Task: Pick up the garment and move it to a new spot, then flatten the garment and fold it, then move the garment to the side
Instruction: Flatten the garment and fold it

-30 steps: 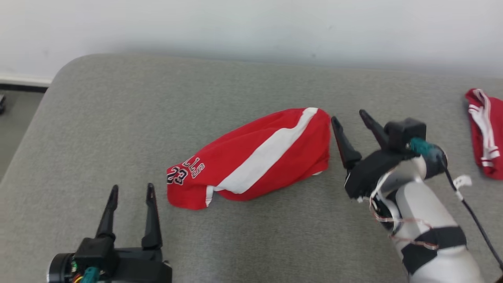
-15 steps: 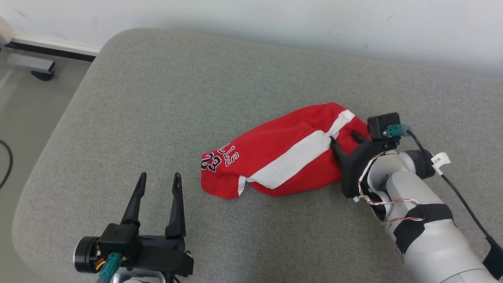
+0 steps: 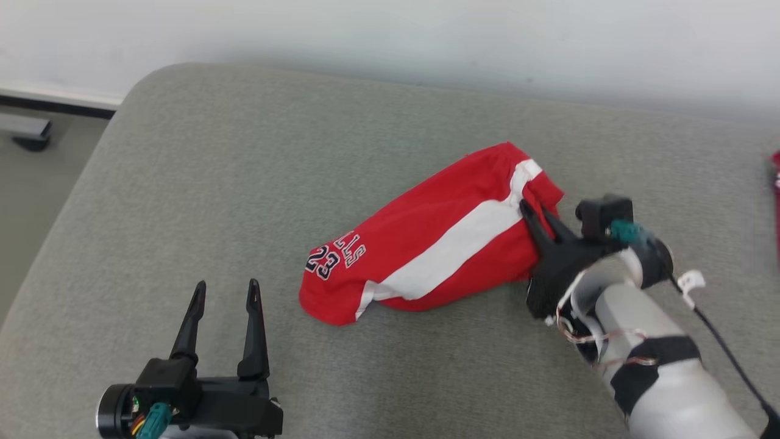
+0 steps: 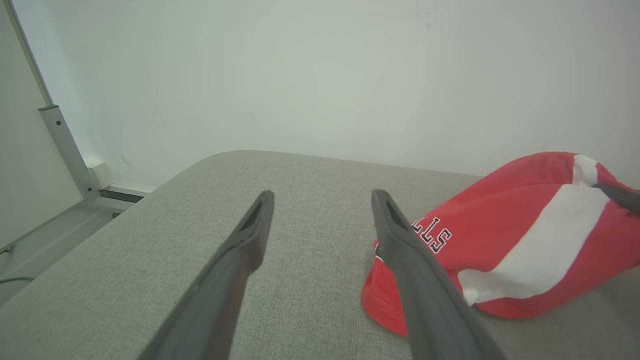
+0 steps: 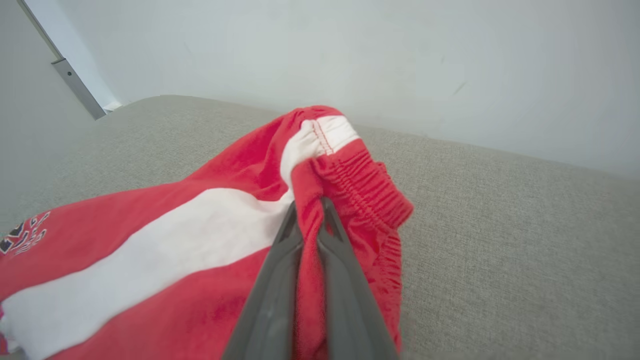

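Red shorts with a white side stripe and a "23" print lie bunched on the grey cushion. My right gripper is shut on the cloth just below the elastic waistband, with a fold of red fabric pinched between its fingers. That waistband end rises a little off the cushion. My left gripper stands open at the lower left, short of the hem end, with nothing between its fingers. In the left wrist view the shorts lie to the right of the open left gripper.
A second red garment peeks in at the right edge of the head view. The white wall runs behind the cushion. Floor and a dark base lie beyond the cushion's rounded left corner.
My right gripper has closed on the waistband end of the shorts, after standing open beside them. The head camera has shifted, so the whole scene sits differently in the frame.
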Robot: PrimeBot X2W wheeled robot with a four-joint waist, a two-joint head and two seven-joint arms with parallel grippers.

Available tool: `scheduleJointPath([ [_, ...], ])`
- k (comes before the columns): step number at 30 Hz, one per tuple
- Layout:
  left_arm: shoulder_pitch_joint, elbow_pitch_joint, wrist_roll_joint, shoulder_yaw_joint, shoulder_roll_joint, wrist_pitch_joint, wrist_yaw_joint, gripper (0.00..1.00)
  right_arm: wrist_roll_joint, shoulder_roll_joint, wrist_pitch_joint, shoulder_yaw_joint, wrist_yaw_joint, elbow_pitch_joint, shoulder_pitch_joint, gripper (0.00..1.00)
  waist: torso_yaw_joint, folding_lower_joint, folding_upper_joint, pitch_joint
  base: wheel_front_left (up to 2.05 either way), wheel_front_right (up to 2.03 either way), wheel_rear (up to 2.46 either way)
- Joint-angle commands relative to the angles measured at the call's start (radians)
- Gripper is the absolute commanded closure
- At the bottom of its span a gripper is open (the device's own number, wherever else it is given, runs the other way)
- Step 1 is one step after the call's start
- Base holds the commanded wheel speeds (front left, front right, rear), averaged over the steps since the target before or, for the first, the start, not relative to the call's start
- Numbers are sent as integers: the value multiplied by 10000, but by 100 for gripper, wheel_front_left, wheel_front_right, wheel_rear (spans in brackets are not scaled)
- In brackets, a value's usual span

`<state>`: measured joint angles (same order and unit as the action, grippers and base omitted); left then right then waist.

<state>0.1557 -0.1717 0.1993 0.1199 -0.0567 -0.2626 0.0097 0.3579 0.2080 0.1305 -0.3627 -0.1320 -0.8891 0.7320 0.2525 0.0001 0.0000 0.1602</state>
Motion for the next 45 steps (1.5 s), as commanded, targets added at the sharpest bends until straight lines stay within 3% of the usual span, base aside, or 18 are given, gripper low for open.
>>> scheduleJointPath([
  [1,-197,27,-69,-139,31,-28,-6,0,215,91,310,-44,22,474,-520,100,-447,-1,0,-216,0,0,0],
  [10,-349,43,-133,-307,55,-28,-140,0,691,406,653,991,22,3299,-3167,100,-1189,-1,0,-216,0,0,0],
  [16,-365,-22,-164,-419,61,-28,-191,0,503,-245,17,1969,21,5629,-5483,100,-1587,-1,0,-192,0,0,0],
  [17,-345,-46,-185,-420,60,-28,-227,0,344,-277,-97,2095,22,5911,-5739,54,-1629,-1,0,-187,0,0,0],
  [18,-318,-64,-206,-416,60,-28,-256,0,231,-351,-186,2205,22,6191,-5948,0,-1670,-1,0,-189,0,0,0],
  [24,-218,-95,-271,-433,65,-28,-272,0,-379,-550,-672,2877,21,7760,-6740,0,-1806,-1,0,-245,0,0,0],
  [29,-248,-28,-237,-414,68,-29,-259,0,-514,-43,-1455,3145,22,8561,-6431,0,-1800,-1,0,-254,0,0,0],
  [38,-143,-95,-175,-310,67,-29,-267,0,194,1369,-2917,2667,21,7366,-5237,0,-1337,-1,0,-206,0,0,0],
  [45,-154,-81,-2,-161,67,-29,-153,0,1086,1947,-3666,1989,21,6416,-4855,0,-1028,-1,0,-122,0,0,0],
])
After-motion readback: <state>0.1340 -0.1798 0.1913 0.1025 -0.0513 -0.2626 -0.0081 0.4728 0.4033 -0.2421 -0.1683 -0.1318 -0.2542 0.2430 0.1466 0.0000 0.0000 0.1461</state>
